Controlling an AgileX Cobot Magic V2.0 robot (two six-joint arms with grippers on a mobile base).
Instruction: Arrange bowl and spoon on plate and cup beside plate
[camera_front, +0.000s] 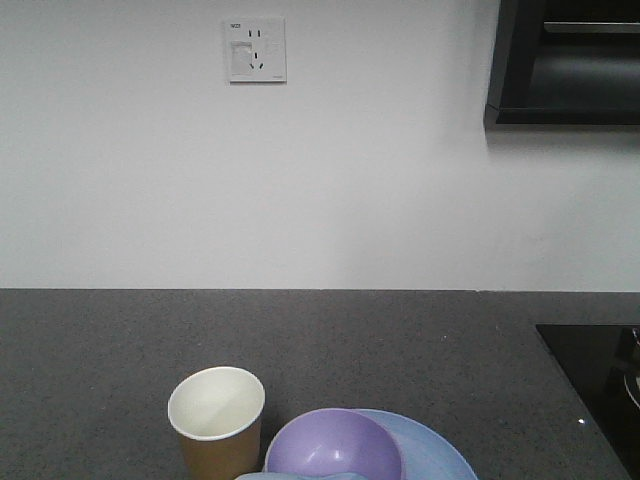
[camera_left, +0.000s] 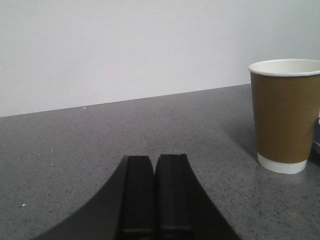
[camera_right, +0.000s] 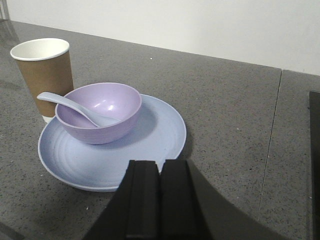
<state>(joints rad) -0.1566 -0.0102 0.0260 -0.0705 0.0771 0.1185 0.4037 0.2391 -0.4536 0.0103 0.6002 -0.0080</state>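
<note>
On plate (camera_right: 150, 145): bowl (camera_right: 107, 107) holding spoon (camera_right: 75, 106); cup (camera_right: 44, 75) beside, empty; both arms' fingers closed, empty.

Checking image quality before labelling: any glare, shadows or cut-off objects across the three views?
Front view: soft even light, bowl and plate cut off at the bottom edge. Left wrist view: cup clipped at the right, faint shadow to its left. Right wrist view: sharp, small highlights inside the bowl by the spoon.

Lavender-purple bowl (camera_right: 98, 112), plain; pale bluish-white spoon (camera_right: 75, 107); pale light-blue plate (camera_right: 112, 145) with faint concentric rings; cup (camera_right: 44, 75) brown outside, cream-white inside and at rim; worktop (camera_right: 225, 115) dark grey, finely speckled; wall (camera_front: 320, 180) white.
</note>
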